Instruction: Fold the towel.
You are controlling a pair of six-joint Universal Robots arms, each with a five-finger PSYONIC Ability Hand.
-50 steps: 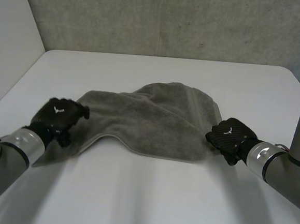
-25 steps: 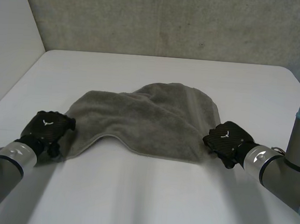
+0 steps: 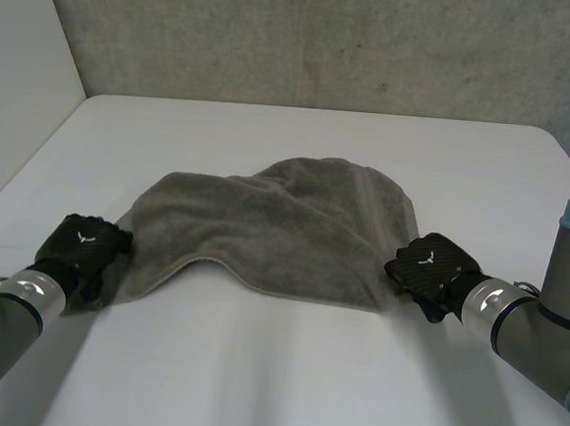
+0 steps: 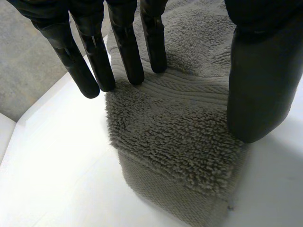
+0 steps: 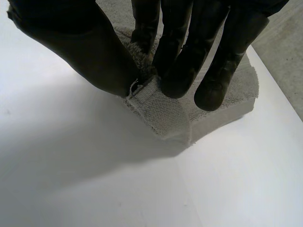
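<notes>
"Two corners, two hands: where do we stand?"

"I have the towel point(image 3: 284, 223) lying rumpled mid-counter point(image 3: 282, 381), its long axis running across between my hands. My right hand point(image 3: 429, 266) pinches the near right corner point(image 5: 158, 106) between thumb point(image 5: 90, 52) and fingers point(image 5: 180, 61). My left hand point(image 3: 83, 246) sits over the near left corner point(image 4: 180, 156), fingers point(image 4: 128, 52) straight and spread, nothing gripped."

"What does the next move hang on?"

"I judge the left must close on its corner; the far edge lies straight ahead of both hands."

open table point(image 3: 282, 371) before and behind the towel point(image 3: 274, 227), grey wall point(image 3: 309, 37) at far edge, white wall point(image 3: 19, 74) left
</notes>
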